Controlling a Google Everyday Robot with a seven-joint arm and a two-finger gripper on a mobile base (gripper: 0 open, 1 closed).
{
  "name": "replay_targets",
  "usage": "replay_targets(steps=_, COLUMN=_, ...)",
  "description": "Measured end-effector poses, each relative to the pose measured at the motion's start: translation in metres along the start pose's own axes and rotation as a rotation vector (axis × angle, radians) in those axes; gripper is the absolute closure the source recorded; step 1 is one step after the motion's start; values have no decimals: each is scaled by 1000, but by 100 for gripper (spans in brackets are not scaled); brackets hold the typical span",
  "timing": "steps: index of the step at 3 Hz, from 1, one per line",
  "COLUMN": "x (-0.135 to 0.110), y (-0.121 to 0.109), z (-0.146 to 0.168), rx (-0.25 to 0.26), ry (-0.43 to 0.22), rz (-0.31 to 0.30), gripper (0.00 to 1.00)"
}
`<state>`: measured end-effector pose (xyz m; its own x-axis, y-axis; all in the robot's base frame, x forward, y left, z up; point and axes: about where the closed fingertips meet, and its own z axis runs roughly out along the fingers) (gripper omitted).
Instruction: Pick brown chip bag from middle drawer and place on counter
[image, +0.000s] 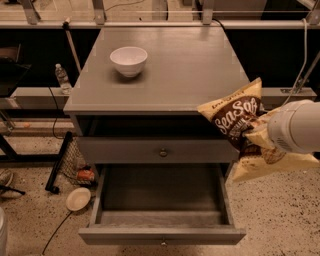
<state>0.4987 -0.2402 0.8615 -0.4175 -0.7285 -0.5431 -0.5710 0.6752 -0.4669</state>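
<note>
**Bag held in the air at the cabinet's right front corner**

The gripper sits at the end of the white arm, right of the cabinet. It is clamped on the brown chip bag, and the bag's folds hide most of the grip.

The bag hangs clear of everything, level with the knobbed drawer front and reaching above the edge of the counter. Its long axis runs diagonally, with the cream top edge up-left toward the counter corner and the crumpled cream lower end down-right, partly behind the arm.

The white lettering reads "SeaSa…" and slants up to the right, the rest lost in creases. Small print on the top edge is illegible.

The middle drawer stands pulled out below. A white bowl sits on the counter's far left.
</note>
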Motion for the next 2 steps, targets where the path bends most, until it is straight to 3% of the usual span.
replay_targets(steps=1, x=0, y=0, z=0, rx=0, ry=0, rz=0, gripper=100)
replay_targets(steps=2, x=-21, y=-25, z=13, rx=15, ry=-38, rz=-58, gripper=100)
